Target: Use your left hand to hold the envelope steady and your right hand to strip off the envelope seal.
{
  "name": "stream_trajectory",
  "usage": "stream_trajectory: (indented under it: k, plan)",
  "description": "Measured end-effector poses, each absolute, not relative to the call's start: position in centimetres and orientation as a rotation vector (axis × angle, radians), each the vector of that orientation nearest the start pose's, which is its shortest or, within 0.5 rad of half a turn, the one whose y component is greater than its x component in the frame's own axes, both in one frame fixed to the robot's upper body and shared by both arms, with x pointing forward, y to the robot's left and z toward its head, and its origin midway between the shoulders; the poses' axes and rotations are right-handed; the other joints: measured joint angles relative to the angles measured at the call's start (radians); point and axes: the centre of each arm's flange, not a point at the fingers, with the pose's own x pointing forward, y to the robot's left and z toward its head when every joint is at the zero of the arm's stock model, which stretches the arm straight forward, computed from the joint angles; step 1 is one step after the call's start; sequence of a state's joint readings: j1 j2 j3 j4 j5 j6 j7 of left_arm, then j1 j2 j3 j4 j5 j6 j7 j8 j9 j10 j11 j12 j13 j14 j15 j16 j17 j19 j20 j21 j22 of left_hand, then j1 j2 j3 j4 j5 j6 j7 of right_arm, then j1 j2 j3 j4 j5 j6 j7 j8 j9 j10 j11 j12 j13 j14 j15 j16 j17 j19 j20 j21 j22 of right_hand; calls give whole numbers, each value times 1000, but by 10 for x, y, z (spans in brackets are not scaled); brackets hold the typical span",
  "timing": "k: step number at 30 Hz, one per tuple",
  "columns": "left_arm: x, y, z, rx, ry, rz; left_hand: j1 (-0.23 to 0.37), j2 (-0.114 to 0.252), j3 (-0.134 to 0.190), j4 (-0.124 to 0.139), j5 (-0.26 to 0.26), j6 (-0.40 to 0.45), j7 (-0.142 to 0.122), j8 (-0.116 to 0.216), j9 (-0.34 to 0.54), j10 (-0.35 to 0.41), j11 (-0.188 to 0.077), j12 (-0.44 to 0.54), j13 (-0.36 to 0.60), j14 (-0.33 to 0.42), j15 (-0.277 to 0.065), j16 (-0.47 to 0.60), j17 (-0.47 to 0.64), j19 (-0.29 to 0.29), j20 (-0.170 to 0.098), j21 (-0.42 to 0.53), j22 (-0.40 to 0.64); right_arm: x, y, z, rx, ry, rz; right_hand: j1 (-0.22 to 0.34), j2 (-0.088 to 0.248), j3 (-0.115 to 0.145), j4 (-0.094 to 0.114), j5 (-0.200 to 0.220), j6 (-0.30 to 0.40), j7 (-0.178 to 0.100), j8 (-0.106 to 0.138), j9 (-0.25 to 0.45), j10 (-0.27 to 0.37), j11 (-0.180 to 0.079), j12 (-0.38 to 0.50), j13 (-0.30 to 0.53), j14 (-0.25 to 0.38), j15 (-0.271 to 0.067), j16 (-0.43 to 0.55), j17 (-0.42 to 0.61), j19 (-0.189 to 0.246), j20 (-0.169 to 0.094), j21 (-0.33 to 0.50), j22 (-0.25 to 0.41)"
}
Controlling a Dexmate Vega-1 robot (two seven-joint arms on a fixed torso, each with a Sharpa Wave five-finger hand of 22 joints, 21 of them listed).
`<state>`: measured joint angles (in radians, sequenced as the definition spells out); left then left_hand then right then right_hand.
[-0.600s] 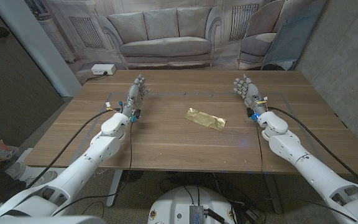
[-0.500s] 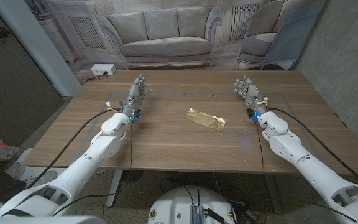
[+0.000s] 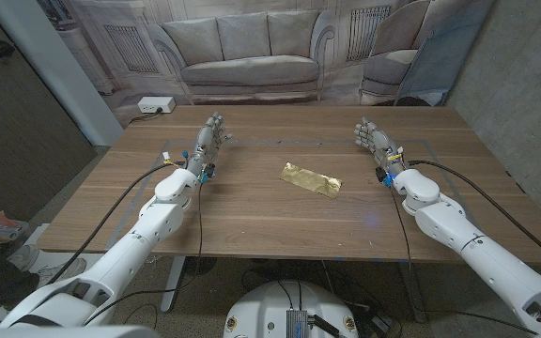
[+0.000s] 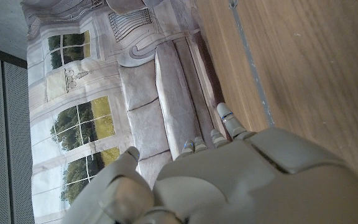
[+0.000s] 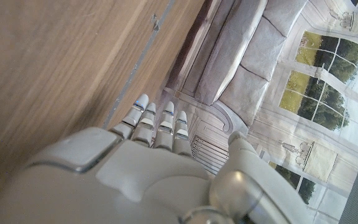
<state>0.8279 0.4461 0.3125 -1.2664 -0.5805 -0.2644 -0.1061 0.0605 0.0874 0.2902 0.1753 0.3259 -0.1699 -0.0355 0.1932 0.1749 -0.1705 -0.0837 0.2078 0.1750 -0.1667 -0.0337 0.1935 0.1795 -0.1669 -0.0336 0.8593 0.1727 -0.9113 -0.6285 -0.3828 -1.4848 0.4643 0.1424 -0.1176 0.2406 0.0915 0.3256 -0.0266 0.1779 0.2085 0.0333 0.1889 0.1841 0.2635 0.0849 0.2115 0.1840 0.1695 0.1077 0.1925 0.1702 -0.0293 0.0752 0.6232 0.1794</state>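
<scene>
Task not yet started, judging from the layout. The envelope [image 3: 311, 178], a small gold-coloured packet, lies flat near the middle of the wooden counter [image 3: 252, 221], angled slightly, with a darker strip at its right end that may be the seal; too small to confirm. Nothing touches it. Left robot hand [image 3: 209, 139] is held above the counter well to the left of the envelope, fingers pointing away from the robot and apart, holding nothing. Right robot hand [image 3: 374, 141] stands well to the right of the envelope in a mirrored pose, fingers likewise spread and empty. Left wrist view: back of the left robot hand with fingertips extended over bare wood, sofa backdrop [image 4: 160, 93] beyond. Right wrist view: same picture for the right robot hand, fingers [image 5: 151, 118] straight, no contact with any object. Cables run along both forearms; a white power strip [image 3: 156, 105] sits at the far left corner of the counter. Remaining, by my reading: bring the left robot hand over to pin the envelope down, bring the right in to catch the seal edge, then peel it off. All steps outstanding.
</scene>
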Motion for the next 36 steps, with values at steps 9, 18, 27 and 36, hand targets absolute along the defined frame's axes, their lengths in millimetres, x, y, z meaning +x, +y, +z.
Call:
stream_trajectory:
  k: [9, 18, 27, 36]
  plan:
    - [661, 281, -24, -20, -590, -254, 0, 0, 0, 0, 0, 0, 0, 0, 5, -2, 2, 0, 0, 0, 0, 0, -3, 0, 0, -5, -1, 618, -292, -35, -347, -519, 75, 9, -1, 4, -12, 0, 1, -4, 4, 0, 5, 5, 8, 0, 0, 0, 0, 0, 2, 9, -9, 0]
    - [664, 280, -23, -18, -588, -262, 0, 0, 4, -4, 4, 0, 0, 0, 5, 11, 15, 0, 0, 0, 0, 0, -3, 0, 0, -9, -1, 605, -286, -35, -501, -511, 20, 22, 1, 8, -22, 0, 9, -13, 8, 0, 11, 0, 8, 0, 5, -4, 0, 0, -2, 13, -13, 0]
    - [668, 279, -22, -13, -583, -278, 0, 0, 4, -4, 4, 0, 0, 0, 5, 18, 21, 0, 4, 0, 0, 0, -3, 0, 0, -13, -1, 589, -273, -38, -628, -523, -25, 36, 7, 12, -32, 0, 20, -15, 8, 0, 19, -8, 8, 6, 8, -8, 0, 0, 4, 18, -17, 0]
    - [672, 278, -21, -13, -578, -290, 0, 0, 4, -4, 4, 0, 0, 0, 4, 25, 29, 0, 4, 0, 0, 0, -3, -1, 9, -17, 2, 576, -263, -43, -718, -542, -83, 57, 10, 23, -51, 0, 36, -21, 15, 0, 39, -7, 15, 6, 23, -23, 0, 0, 11, 25, -21, 0]
